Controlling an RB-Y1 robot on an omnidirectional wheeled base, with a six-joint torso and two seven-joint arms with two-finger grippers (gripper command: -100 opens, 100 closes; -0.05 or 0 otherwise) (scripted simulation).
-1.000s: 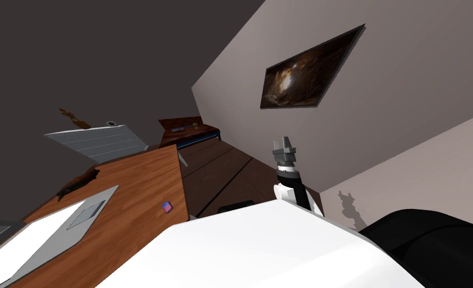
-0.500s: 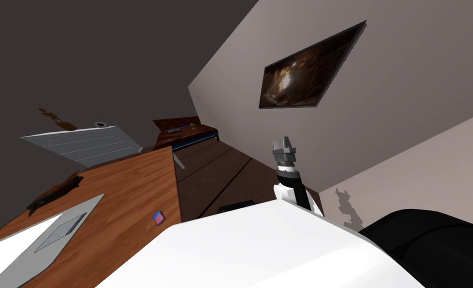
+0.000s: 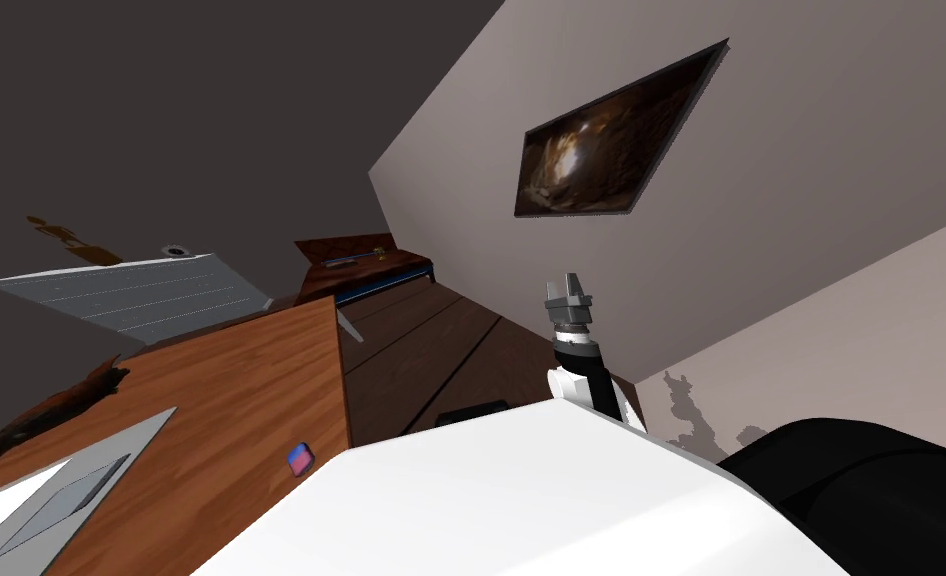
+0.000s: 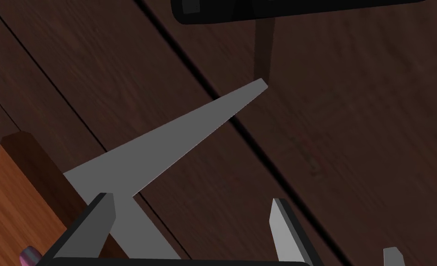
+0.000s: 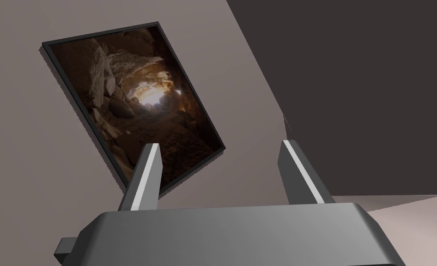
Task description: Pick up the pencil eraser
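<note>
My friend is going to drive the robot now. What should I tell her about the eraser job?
The left gripper is open and empty, over the dark floor by a corner of the wooden desk.
The right gripper is open and empty, raised toward the wall.
The eraser, pink and blue, lies on the desk near its edge, untouched.
Done: nothing grasped yet.
To do: bring a gripper over the eraser, close, lift; the left looks nearer.

Wooden desk on dark plank floor; framed picture on wall.
</note>
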